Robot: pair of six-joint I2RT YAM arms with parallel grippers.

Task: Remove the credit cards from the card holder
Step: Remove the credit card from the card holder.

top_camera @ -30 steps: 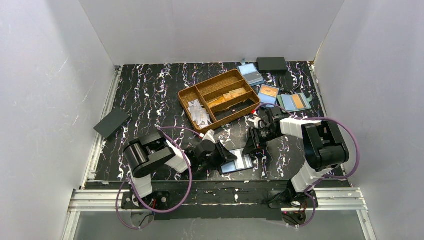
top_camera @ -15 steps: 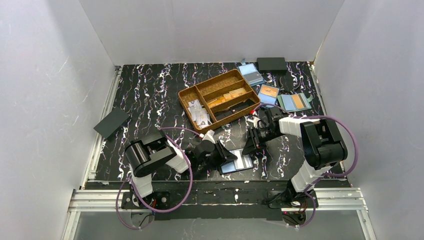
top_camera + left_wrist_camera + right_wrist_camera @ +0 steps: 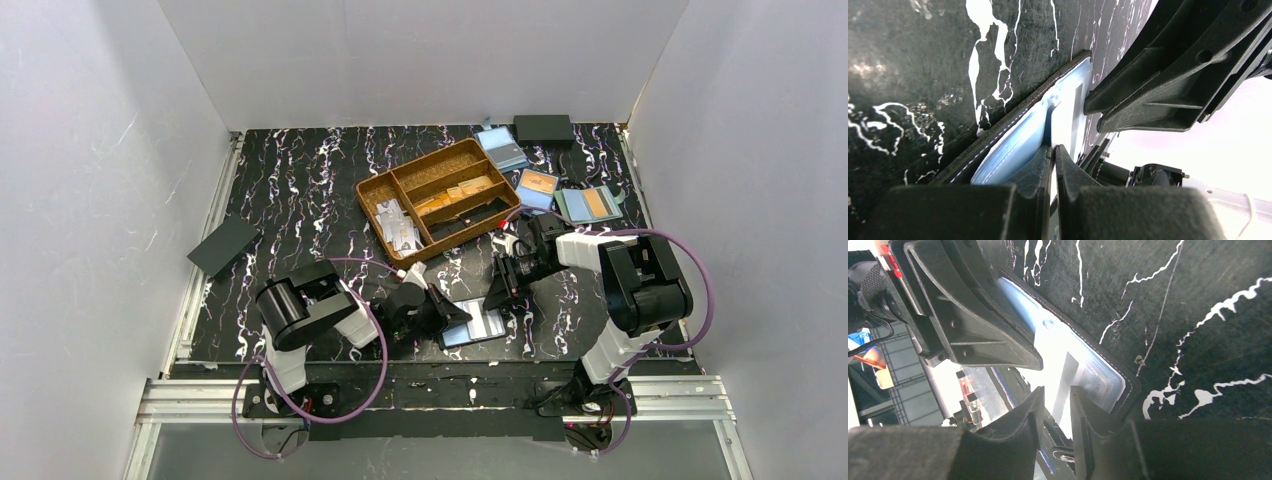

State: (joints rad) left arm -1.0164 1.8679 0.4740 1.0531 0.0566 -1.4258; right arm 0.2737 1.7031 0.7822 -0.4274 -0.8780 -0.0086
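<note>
Black marbled table [image 3: 300, 180], veined in white, bearing all items. From the near edge, the left arm [image 3: 300, 315] and the right arm [image 3: 640, 285] were both bent inward toward the middle. At mid-table stood a brown tray [image 3: 412, 163], with pale cards [image 3: 398, 226] in its left compartment and orange-tan cards [image 3: 460, 193] in a middle one. A closed black holder [image 3: 224, 245] lay well apart at the left edge.

Between the two grippers, close to the near edge, the card holder [image 3: 472, 324] lay open flat, black outside with light blue lining. At its left end the left gripper [image 3: 452, 312] was closed to a hairline, nipping the near edge of a white credit card [image 3: 1068, 112] that lay against the blue lining. At the right end the right gripper [image 3: 502, 302] stood with jaws partly apart and nothing pinched between them. Whether its tips touched the lining could not be told.
</note>
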